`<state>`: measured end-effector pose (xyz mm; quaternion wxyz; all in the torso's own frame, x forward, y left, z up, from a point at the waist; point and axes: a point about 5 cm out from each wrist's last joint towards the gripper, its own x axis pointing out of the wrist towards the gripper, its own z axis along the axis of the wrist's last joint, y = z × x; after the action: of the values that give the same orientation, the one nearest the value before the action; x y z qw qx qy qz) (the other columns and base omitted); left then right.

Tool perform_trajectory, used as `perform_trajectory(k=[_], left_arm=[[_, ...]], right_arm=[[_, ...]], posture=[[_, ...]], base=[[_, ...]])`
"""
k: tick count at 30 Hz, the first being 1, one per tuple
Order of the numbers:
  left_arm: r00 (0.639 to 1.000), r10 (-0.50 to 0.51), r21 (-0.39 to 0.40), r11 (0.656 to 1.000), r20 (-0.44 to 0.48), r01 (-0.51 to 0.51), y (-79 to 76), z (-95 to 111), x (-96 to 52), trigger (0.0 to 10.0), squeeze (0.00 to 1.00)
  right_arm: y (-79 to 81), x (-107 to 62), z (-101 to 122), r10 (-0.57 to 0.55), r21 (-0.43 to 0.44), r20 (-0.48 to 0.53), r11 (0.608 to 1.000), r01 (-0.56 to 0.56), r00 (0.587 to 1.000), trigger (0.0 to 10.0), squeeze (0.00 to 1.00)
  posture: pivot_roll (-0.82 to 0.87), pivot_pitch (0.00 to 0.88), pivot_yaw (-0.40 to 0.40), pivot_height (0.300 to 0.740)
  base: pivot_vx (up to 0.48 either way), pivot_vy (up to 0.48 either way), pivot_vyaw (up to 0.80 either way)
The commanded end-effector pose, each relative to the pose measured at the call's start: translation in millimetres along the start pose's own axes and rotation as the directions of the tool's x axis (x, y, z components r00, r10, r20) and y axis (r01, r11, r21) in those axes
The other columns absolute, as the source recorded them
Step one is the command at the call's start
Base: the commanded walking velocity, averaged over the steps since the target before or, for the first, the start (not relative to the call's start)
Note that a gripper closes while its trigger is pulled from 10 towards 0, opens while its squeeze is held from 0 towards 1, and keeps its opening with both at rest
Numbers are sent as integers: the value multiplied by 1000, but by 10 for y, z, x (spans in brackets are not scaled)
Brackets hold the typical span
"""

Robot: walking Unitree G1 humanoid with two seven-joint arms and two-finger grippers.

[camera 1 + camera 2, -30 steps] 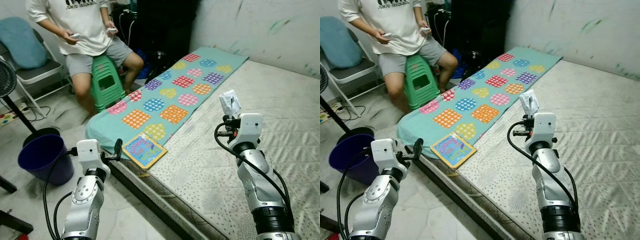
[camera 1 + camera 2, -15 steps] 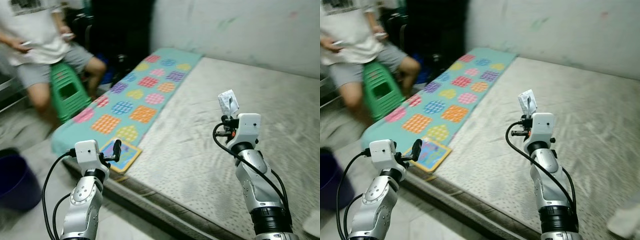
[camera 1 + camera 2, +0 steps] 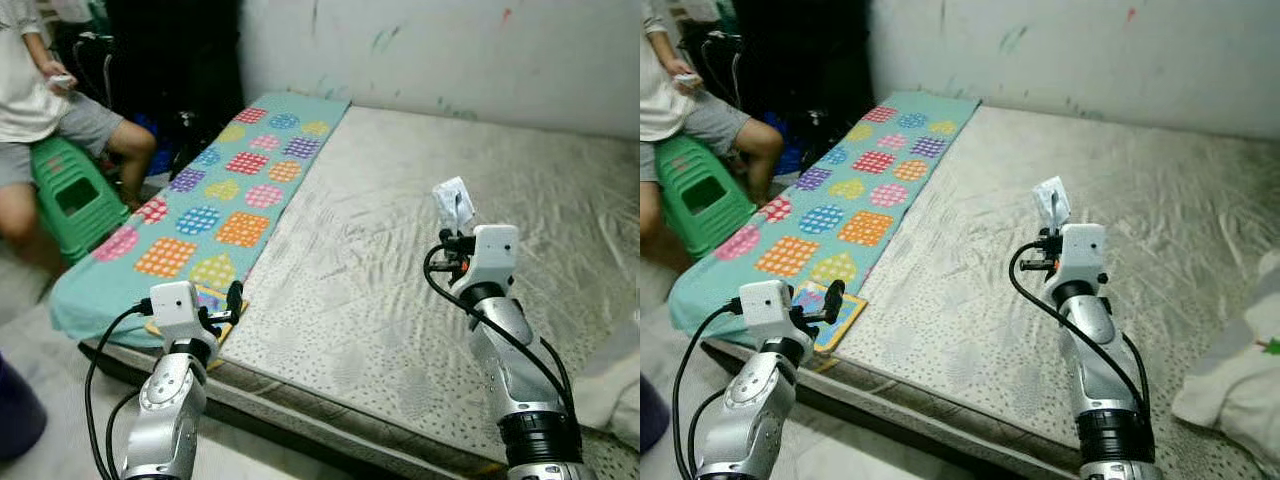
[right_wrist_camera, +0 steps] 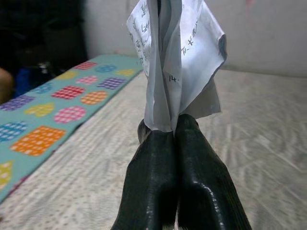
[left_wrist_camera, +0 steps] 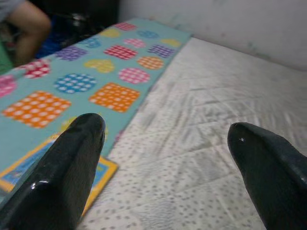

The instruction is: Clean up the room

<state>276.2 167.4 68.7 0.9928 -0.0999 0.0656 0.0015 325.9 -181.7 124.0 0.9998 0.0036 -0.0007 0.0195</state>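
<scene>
My right gripper (image 4: 168, 132), raised above the bare mattress (image 3: 400, 260), is clamped on a crumpled paper scrap (image 3: 454, 205) that stands up from its fingertips. My left gripper (image 5: 163, 153), fingers spread wide, hangs at the mattress's near left edge over a picture book (image 3: 825, 310) lying on the patterned mat (image 3: 225, 190). At far left a person (image 3: 40, 110) sits on a green stool (image 3: 70, 200).

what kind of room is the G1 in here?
Most likely a bedroom: a bare mattress fills most of the view, a patterned mat lies along its edge, and a person sits on a green stool beside it.
</scene>
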Motion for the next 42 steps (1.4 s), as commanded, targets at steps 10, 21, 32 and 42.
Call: perform_trajectory(k=[10, 21, 32, 42], left_arm=[[1000, -11, 6, 1000, -10, 11, 4, 1, -5, 10000, 0], [1000, -9, 8, 1000, -15, 10, 11, -2, 4, 10000, 0], [1000, -11, 11, 1000, -16, 12, 10, -5, 18, 10000, 0], [1000, -8, 11, 1000, -15, 8, 11, -11, 19, 10000, 0]], right_arm=[[-4, 3, 27, 3, -4, 11, 1000, -3, 1000, 10000, 0], [5, 13, 25, 4, 0, 10, 1000, -4, 1000, 10000, 0], [6, 21, 20, 7, -4, 10, 1000, -7, 1000, 10000, 0], [10, 34, 25, 15, -9, 12, 1000, -15, 1000, 10000, 0]], posture=[[-103, 0, 56, 740], [-101, 0, 58, 740], [-103, 0, 59, 740], [-102, 0, 55, 740]], base=[[0, 51, -124], [0, 268, 0], [0, 314, 0], [0, 322, 0]])
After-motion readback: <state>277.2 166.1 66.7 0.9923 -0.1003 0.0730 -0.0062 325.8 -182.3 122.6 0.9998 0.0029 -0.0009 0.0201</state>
